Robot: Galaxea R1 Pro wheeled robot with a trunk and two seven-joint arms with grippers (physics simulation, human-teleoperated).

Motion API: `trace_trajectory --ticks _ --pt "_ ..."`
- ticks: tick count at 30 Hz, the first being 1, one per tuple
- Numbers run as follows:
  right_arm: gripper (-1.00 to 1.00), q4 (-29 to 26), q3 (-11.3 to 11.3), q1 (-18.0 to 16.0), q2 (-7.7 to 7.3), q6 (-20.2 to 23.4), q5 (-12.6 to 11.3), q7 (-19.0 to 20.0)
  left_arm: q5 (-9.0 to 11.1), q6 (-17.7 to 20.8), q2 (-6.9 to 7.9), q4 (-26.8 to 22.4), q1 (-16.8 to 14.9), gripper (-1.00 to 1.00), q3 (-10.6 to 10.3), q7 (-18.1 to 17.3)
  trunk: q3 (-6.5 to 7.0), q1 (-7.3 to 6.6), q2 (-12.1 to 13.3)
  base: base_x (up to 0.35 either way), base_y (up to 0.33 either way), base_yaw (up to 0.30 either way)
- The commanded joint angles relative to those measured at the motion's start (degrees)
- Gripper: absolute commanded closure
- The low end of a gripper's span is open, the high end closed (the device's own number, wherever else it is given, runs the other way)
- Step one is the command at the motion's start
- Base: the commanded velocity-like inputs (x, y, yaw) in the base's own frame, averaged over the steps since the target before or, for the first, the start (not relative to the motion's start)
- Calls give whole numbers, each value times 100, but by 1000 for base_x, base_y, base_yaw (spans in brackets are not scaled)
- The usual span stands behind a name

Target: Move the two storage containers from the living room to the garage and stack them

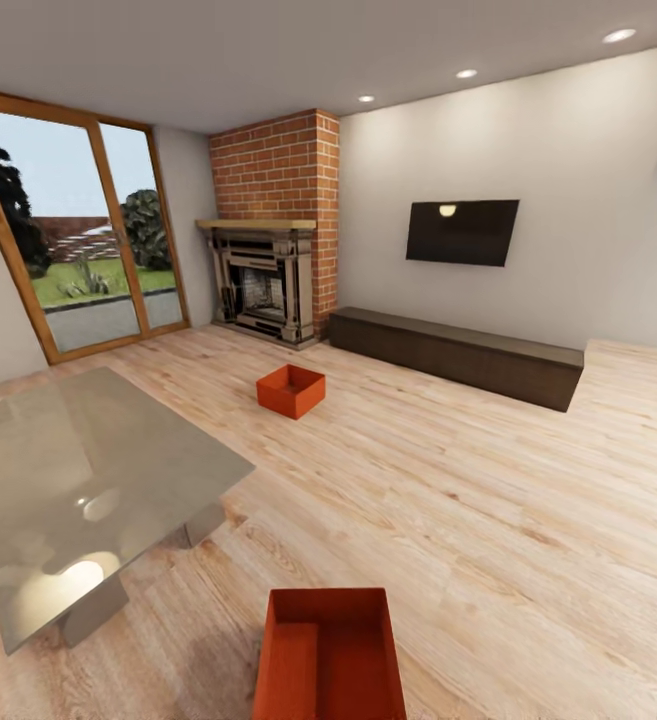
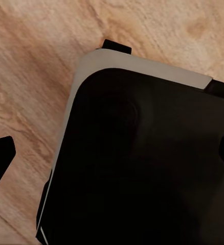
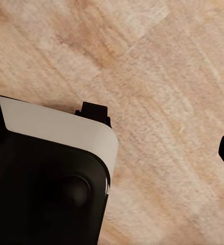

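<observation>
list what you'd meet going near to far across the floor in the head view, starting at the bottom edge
near storage container → glass table → far storage container → low dark cabinet → brick fireplace

Setting: home living room, simulator render. Light wood-plank floor (image 1: 448, 480) runs across the whole head view; the same planks show under both wrist cameras. Red-brick fireplace (image 1: 268, 270) with chimney breast at 11 o'clock, wooden mantel across it. Wood-framed glass doors (image 1: 78, 240) at 10 o'clock, giving onto lawn, shrubs and a brick garden wall. Dark wall-mounted TV (image 1: 462, 232) at 1 o'clock on a plain white wall, long low dark cabinet (image 1: 458, 355) beneath it. Glass table (image 1: 78, 480) at 8 o'clock, near the camera. Recessed ceiling lights (image 1: 466, 74) at 12 to 1 o'clock.
</observation>
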Motion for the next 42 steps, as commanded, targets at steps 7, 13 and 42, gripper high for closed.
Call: trace_trajectory --ticks 7,13,42 --pt "-100 18 55 -7 2 -38 -44 -5 68 13 11 -6 -1 -100 -10 1 -70 0 -3 0 0 0" --pt "-100 18 57 -7 2 -36 -34 -5 59 13 9 -6 -1 -100 -13 1 -126 0 -3 0 0 0" --pt "-100 18 62 -5 2 -36 -8 5 59 13 11 -6 -1 -100 -26 1 -393 0 -3 0 0 0"
